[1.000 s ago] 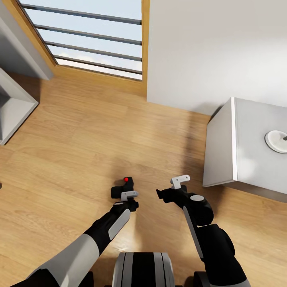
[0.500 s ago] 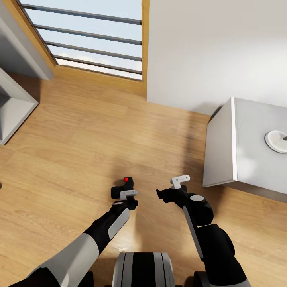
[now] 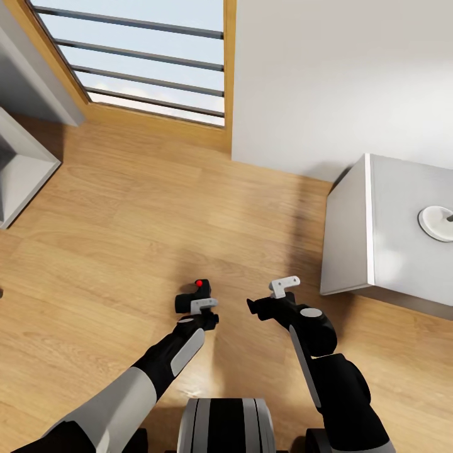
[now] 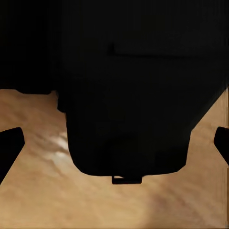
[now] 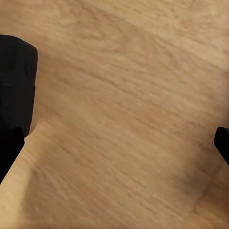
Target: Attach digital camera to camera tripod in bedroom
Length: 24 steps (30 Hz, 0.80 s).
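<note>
The digital camera (image 3: 190,297), small, black and boxy with a red button on top, sits between the fingers of my left gripper (image 3: 196,303), resting on the light wooden floor (image 3: 126,239). My left gripper is open around it. In the left wrist view the camera's black body (image 4: 129,95) covers the upper part, with the floor beyond it. My right gripper (image 3: 268,296) hangs beside it to the right, open with nothing between its fingers; its wrist view looks down on bare floor (image 5: 124,105). The camera tripod is out of view.
A grey cabinet (image 3: 349,239) with a round white base (image 3: 436,223) on top stands at the right. A white wall (image 3: 327,75) rises ahead, with a wood-framed barred window (image 3: 145,56) to its left. Grey furniture (image 3: 25,167) juts in at the far left.
</note>
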Available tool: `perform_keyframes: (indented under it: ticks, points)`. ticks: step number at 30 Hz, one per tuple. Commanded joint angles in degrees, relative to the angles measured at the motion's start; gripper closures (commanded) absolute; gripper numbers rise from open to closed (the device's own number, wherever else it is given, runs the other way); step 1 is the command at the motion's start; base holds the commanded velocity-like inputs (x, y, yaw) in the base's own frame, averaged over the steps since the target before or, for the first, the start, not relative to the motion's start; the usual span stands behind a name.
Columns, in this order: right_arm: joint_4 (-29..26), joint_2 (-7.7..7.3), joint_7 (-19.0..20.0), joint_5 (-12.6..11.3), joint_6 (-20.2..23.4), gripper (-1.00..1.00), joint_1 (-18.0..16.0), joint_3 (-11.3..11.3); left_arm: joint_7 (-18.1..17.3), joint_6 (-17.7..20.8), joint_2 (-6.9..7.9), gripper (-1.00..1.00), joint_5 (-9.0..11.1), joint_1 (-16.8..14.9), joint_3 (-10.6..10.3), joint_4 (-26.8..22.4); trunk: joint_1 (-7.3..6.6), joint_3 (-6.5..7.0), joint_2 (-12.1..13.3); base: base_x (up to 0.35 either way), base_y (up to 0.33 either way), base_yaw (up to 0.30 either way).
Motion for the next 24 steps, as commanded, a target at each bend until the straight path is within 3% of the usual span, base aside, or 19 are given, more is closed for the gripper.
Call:
perform_keyframes:
  ticks: [1, 24]
  points:
    - [-0.1, 0.02, 0.5, 0.6, 0.3, -1.00, 0.0, 0.0, 0.2, 0.1, 0.04, 1.00, 0.4, 0.0, -0.3, -0.1, -0.01, -0.03, 0.0, 0.000, 0.000, 0.000]
    - [-0.1, 0.01, 0.5, 0.7, 0.2, -1.00, 0.0, 0.0, -1.1, 0.0, 0.02, 1.00, 0.2, 0.0, -0.3, 0.0, -0.01, -0.03, 0.0, 0.000, 0.000, 0.000]
